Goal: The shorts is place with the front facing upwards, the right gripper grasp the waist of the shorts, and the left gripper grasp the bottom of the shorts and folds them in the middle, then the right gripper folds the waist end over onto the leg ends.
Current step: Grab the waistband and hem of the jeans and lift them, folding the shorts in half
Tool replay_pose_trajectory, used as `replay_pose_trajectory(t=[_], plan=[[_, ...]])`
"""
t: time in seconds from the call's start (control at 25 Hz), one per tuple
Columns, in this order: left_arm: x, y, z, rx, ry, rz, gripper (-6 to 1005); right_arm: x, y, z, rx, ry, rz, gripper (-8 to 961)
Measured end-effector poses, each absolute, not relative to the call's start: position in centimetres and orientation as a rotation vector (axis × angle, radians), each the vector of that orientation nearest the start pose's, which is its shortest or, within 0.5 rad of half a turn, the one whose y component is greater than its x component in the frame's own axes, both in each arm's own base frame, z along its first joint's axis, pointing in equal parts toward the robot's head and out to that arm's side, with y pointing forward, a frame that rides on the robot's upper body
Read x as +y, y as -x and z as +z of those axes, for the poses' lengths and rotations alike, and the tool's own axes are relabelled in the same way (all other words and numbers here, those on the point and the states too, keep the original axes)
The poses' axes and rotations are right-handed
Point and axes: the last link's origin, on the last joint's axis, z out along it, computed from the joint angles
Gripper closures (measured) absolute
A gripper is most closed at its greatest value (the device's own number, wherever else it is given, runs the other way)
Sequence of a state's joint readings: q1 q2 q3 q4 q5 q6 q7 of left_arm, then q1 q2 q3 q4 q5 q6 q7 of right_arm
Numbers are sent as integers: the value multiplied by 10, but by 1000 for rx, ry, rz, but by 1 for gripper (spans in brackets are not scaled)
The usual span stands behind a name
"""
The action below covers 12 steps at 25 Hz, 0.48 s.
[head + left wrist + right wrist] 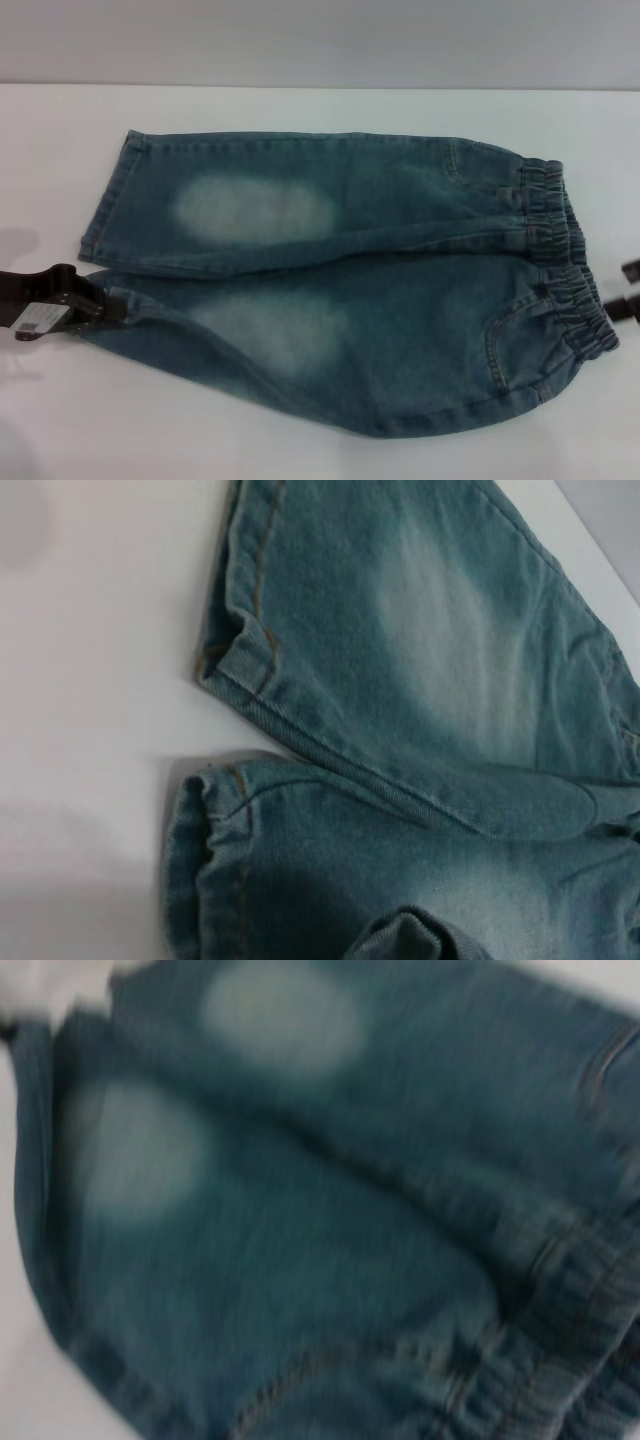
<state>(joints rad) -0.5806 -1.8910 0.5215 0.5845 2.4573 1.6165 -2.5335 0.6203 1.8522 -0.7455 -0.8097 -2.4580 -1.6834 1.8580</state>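
The denim shorts lie flat across the white table. At 9 o'clock the left gripper pinches the near leg hem; at 3 o'clock the right gripper sits beside the waistband, grip unclear.

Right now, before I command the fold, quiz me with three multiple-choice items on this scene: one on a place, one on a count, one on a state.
1. Where is the left gripper?
A. At the hem of the near leg
B. On the elastic waistband
C. Over a pale patch

2. How many pale faded patches show on the shorts?
A. One
B. Two
C. Four

3. How do the shorts lie?
A. Folded in the middle, one leg over the other
B. Rolled into a bundle
C. Spread flat, both legs side by side

Answers:
1 A: in the head view the black claw sits at the bottom of the shorts, against the near leg's hem.
2 B: one oval patch shows on each leg.
3 C: both legs and the waist end lie open on the white table; the right gripper waits beside the waistband.
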Motion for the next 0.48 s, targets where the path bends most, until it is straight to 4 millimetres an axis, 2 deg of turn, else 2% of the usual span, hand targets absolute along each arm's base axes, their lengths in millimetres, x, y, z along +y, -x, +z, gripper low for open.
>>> replay_pose_trajectory(t=[0.12,0.48], plan=[[322,331,59,2375,-2217,323,931,345,-301,90,981,2779,-235,166],[322,331,54,2364,-2242,332,929,338,-305,82,948,2797,-320,165]])
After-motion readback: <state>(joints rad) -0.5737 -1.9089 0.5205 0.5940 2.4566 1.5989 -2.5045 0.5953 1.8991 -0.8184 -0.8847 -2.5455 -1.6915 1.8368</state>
